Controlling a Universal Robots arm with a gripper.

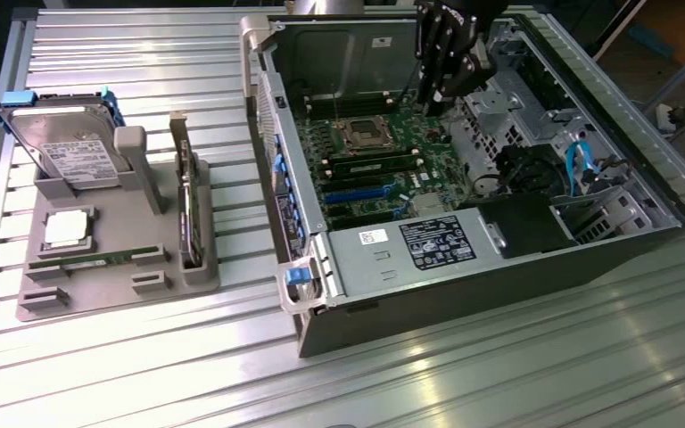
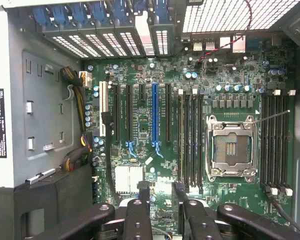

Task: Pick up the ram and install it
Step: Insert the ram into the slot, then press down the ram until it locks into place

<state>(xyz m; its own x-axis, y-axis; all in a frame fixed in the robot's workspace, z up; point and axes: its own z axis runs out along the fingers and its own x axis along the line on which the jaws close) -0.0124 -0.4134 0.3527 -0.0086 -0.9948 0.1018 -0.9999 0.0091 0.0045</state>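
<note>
The exterior view shows the long green ram stick point(image 1: 86, 259) lying on the grey holder tray point(image 1: 117, 290), well apart from the black gripper point(image 1: 438, 102) inside the open computer case point(image 1: 462, 294), while the wrist view shows its fingers point(image 2: 139, 212) spread, empty, over the green motherboard point(image 2: 240, 70).

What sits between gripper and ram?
Exterior view: between gripper and ram, the case wall and the upright dark card.
</note>
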